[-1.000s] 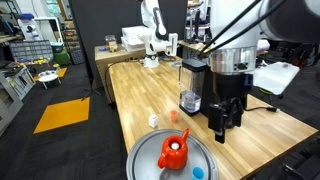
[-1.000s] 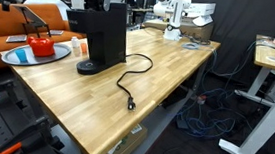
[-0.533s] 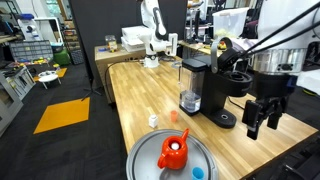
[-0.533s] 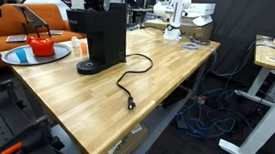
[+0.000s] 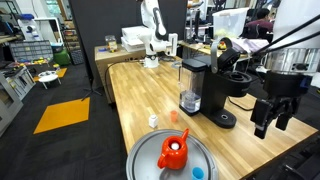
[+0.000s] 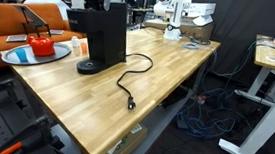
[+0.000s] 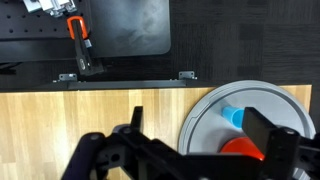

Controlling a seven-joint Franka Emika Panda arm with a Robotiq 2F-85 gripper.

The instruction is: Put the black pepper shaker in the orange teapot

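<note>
The orange teapot (image 5: 175,152) stands on a round grey tray (image 5: 140,158) at the table's near end. It also shows in the other exterior view (image 6: 42,46) and partly in the wrist view (image 7: 238,151). The dark round shape at the coffee maker's base is part of the machine, not a shaker. My gripper (image 5: 268,124) hangs open and empty above the table's right side, well away from the teapot. In the wrist view its fingers (image 7: 200,150) are spread wide over the tray's edge (image 7: 198,118).
A black coffee maker (image 5: 196,80) stands mid-table, its cable (image 6: 127,86) trailing across the wood. A small clear-and-white shaker (image 5: 153,120) and a tiny orange piece (image 5: 172,115) stand near the tray. A small blue object (image 5: 198,172) lies on the tray.
My arm has swung to the right, from in front of the coffee maker to the table's right side. The objects have not moved.
</note>
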